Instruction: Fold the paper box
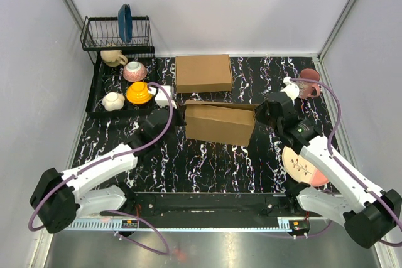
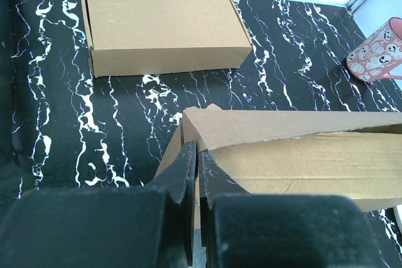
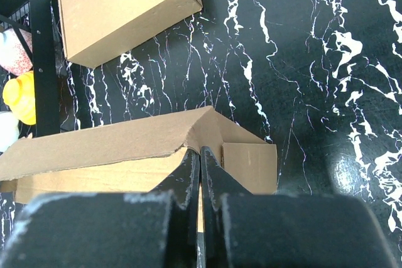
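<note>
The paper box (image 1: pixel 220 123) is a brown cardboard sheet partly formed into a shallow box in the middle of the black marbled table, with its top flap raised. My left gripper (image 1: pixel 179 117) is shut at its left end. In the left wrist view that gripper (image 2: pixel 196 152) pinches the end wall of the paper box (image 2: pixel 301 155), a strip of cardboard showing between the fingers. My right gripper (image 1: pixel 260 112) is shut at the right end. The right wrist view shows it (image 3: pixel 201 152) closed on the end wall of the paper box (image 3: pixel 94 145), next to a small side flap.
A second, neatly formed cardboard box (image 1: pixel 203 72) lies just behind. A black dish rack (image 1: pixel 116 32) with a blue plate, cups and an orange bowl (image 1: pixel 138 92) stands at the back left. A pink mug (image 1: pixel 309 83) sits back right, a cream and pink plate (image 1: pixel 304 166) under my right arm.
</note>
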Robot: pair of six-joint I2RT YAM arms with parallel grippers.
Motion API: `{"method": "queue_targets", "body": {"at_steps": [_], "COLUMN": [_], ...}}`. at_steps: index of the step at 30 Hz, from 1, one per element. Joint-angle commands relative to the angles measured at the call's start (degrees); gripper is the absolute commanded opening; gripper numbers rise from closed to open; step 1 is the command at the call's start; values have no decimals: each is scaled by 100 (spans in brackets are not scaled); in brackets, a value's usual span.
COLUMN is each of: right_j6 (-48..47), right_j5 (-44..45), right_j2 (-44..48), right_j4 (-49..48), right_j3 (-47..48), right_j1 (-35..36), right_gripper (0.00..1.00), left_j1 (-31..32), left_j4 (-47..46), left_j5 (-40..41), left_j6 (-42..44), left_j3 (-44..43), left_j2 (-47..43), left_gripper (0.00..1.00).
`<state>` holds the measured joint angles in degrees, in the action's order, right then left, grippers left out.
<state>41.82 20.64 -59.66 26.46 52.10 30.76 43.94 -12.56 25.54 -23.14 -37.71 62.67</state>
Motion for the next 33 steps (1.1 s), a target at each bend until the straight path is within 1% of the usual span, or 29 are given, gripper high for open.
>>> {"method": "queue_targets", "body": {"at_steps": [1,2,3,5,6,9,10,12,14,16,19,21,22,24,28,33], "right_j6": [-254,-210,-192,-139,-131,-130,-200,-288,-420,-517,-753,-868,-965,-992,-1009,-948], "right_j5": [71,132,142,229,247,317,317,309,309,317,274,326,344,309,186,300], "right_j2": [-547,-556,-495,-240,-144,129,139,130,165,287,315,70,-245,-449,-468,-345], "right_j4": [2038,2082,2091,2057,2048,2143,2188,2319,2381,2321,1829,1714,1731,1714,1380,1195], "right_j3": [-385,-341,-332,-236,-174,273,431,871,1283,1504,1760,2066,2198,2436,2235,1743], "right_j1": [53,61,61,61,61,53,61,53,61,53,61,61,53,61,53,61], "right_gripper": [0,0,4,16,25,38,43,47,48,48,47,46,46,45,45,45], "left_j1": [-35,-35,-44,-35,-44,-35,-35,-35,-44,-44,-35,-35,-35,-44,-35,-44], "left_j4": [728,737,746,755,763,834,834,834,834,834,834,834,834,851,939,1071], "left_j5": [346,355,373,382,399,443,452,487,504,522,549,557,566,584,663,847], "left_j6": [-42,-33,-24,19,28,64,72,64,64,55,46,37,37,28,116,353], "left_j3": [238,247,238,230,221,168,159,142,150,159,177,177,177,177,72,-174], "left_j2": [-97,-106,-124,-168,-194,-203,-212,-212,-203,-194,-177,-185,-185,-212,-238,-212], "left_gripper": [0,0,0,0,0,0,0,0,0,0,0,0,0,0,0,0]}}
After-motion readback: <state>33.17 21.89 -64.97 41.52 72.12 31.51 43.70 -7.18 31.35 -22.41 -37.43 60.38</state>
